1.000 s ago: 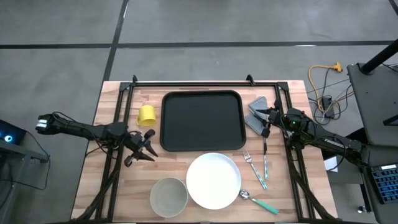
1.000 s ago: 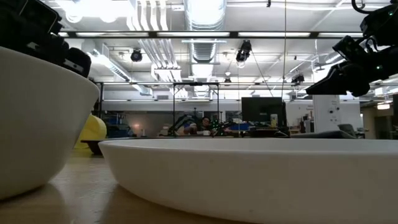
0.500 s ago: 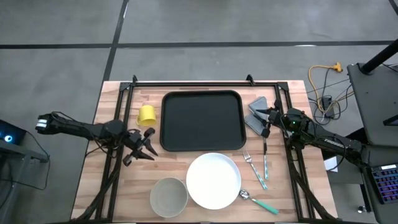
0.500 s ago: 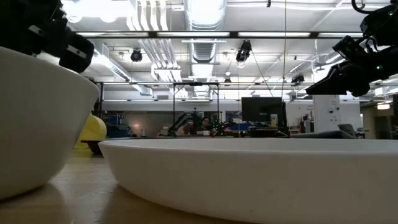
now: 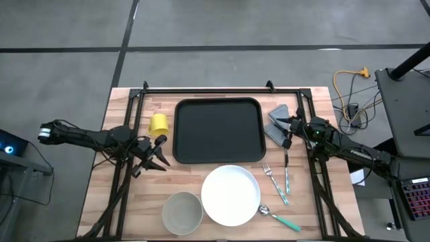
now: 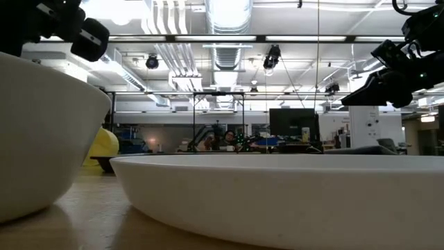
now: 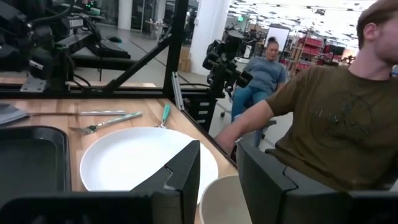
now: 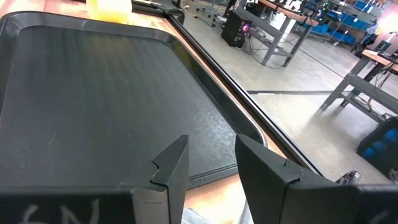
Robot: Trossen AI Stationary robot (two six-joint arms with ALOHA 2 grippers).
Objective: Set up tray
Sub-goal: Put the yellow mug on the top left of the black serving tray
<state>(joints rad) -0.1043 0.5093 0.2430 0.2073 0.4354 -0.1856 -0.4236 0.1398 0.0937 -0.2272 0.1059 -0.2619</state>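
The black tray (image 5: 218, 131) lies flat at the middle of the table's far half, with nothing on it. My left gripper (image 5: 160, 155) hovers open to the left of the tray, near a yellow cup (image 5: 158, 124). Past its fingers, the left wrist view (image 7: 217, 155) shows the white plate (image 7: 134, 162) and the bowl's rim (image 7: 227, 196). My right gripper (image 5: 287, 134) hangs open over a grey napkin (image 5: 277, 125) at the tray's right edge. The right wrist view (image 8: 211, 149) looks across the tray (image 8: 93, 93).
A white plate (image 5: 231, 195) and a bowl (image 5: 182, 212) sit near the front edge. A fork (image 5: 269, 176), a knife (image 5: 287, 178) and a spoon (image 5: 279, 216) lie at the front right. A person in a brown shirt (image 7: 323, 118) sits beside the table.
My left gripper has risen, staying level and open. Nothing on the table has moved.
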